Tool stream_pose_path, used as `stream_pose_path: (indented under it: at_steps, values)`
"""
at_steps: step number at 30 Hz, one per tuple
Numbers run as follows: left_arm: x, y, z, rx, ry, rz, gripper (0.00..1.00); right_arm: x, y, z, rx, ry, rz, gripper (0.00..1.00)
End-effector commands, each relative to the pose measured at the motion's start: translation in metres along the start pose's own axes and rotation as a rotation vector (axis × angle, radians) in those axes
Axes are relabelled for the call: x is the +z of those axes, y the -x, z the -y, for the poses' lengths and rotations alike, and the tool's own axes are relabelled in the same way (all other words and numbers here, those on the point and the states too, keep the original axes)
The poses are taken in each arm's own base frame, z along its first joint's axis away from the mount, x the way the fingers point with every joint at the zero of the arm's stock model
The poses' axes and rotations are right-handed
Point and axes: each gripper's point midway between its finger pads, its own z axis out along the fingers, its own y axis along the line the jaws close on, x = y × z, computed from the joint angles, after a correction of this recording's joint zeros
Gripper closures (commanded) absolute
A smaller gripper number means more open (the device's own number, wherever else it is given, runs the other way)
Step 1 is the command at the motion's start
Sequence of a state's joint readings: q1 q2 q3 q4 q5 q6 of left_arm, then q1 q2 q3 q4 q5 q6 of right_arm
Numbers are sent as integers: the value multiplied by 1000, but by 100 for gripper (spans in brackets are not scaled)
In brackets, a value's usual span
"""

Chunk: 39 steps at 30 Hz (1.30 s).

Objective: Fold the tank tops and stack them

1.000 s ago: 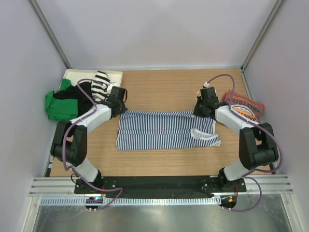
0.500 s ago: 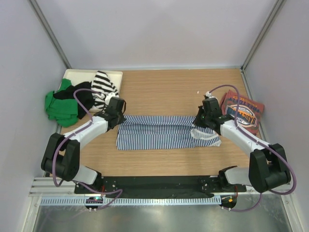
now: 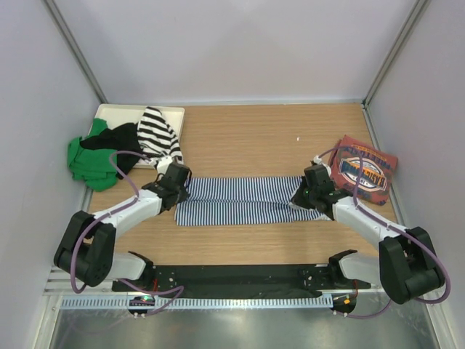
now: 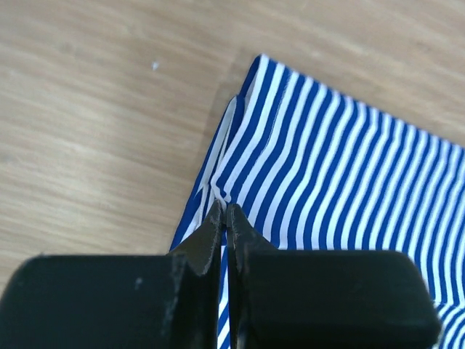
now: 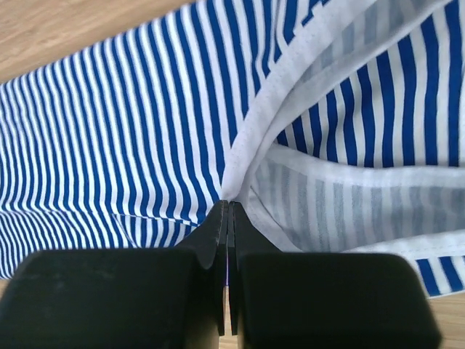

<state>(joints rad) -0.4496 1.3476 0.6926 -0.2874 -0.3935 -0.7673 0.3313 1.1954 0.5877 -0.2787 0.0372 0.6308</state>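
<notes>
You have the striped tank top (image 3: 243, 200) across the middle of the bench (image 3: 247, 138), drawn into a narrow band running left to right, navy and white stripes crosswise. Its left end is doubled over, with a white hem showing at the fold (image 4: 341, 174). At its right end the white-trimmed openings are gathered together (image 5: 131, 131).

Your left end effector (image 3: 179, 195) is clamped on the left end of the band; the wrist view shows its fingers pressed together on the folded edge (image 4: 224, 211). Your right end effector (image 3: 304, 196) is clamped on the right end, fingers closed where the white trims meet (image 5: 228, 207). Both arms reach inward from the near edge.

The brick-red tank top (image 3: 367, 173) lies flat by the right edge, logo up, just beside the right arm and apart from the striped one.

At the far left corner a pile (image 3: 109, 149) of green, black and black-and-white striped garments sits partly on a white tray (image 3: 116, 110).
</notes>
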Motion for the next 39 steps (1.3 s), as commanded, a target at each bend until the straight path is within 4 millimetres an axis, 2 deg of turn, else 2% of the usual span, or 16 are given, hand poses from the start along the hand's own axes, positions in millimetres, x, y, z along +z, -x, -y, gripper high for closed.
stream_pose_path:
  at_steps: [1, 4, 6, 9, 10, 12, 14, 18, 21, 22, 24, 28, 32, 35, 37, 39]
  values:
    - [6, -16, -14, -77, 63, -2, 100, 8, -16, 6, 114, 11, 11, 98]
    - [10, -30, -16, -80, 72, -21, 99, 14, -21, 12, 154, 2, 30, 95]
    - [9, -32, -15, -74, 73, -19, 96, 15, -21, 18, 166, -23, 40, 89]
    - [4, -30, -14, -73, 57, 28, 79, 12, -18, 20, 163, -44, 50, 81]
    - [-3, -23, -10, -89, 26, 58, 67, 10, -14, 20, 160, -46, 63, 80]
    - [-11, -16, -9, -112, -14, 97, 53, 5, -7, 19, 144, -48, 84, 75]
    - [-16, -14, -11, -112, -19, 110, 43, 0, -4, 17, 129, -40, 94, 74]
    - [-28, -5, -14, -118, -18, 133, 30, -12, 6, 16, 110, -34, 135, 64]
    - [-33, -1, -16, -126, -16, 141, 14, -21, 12, 16, 100, -32, 163, 58]
    - [-34, -2, -14, -125, -27, 132, 13, -23, 11, 17, 97, -36, 159, 52]
    - [-35, -6, -10, -124, -50, 114, 14, -27, 12, 16, 82, -32, 160, 49]
    - [-31, -12, -3, -125, -85, 90, 19, -31, 15, 15, 61, -33, 159, 49]
    - [-23, -16, 0, -106, -75, 71, 21, -35, 9, 11, 79, -17, 124, 50]
    - [-15, -22, 4, -78, -65, 35, 21, -38, 1, 22, 140, -73, 106, 48]
    - [-9, -28, 4, -68, -52, 14, 23, -43, -5, 31, 168, -106, 103, 43]
    - [-6, -30, 6, -75, -58, 14, 29, -46, -12, 37, 212, -129, 93, 40]
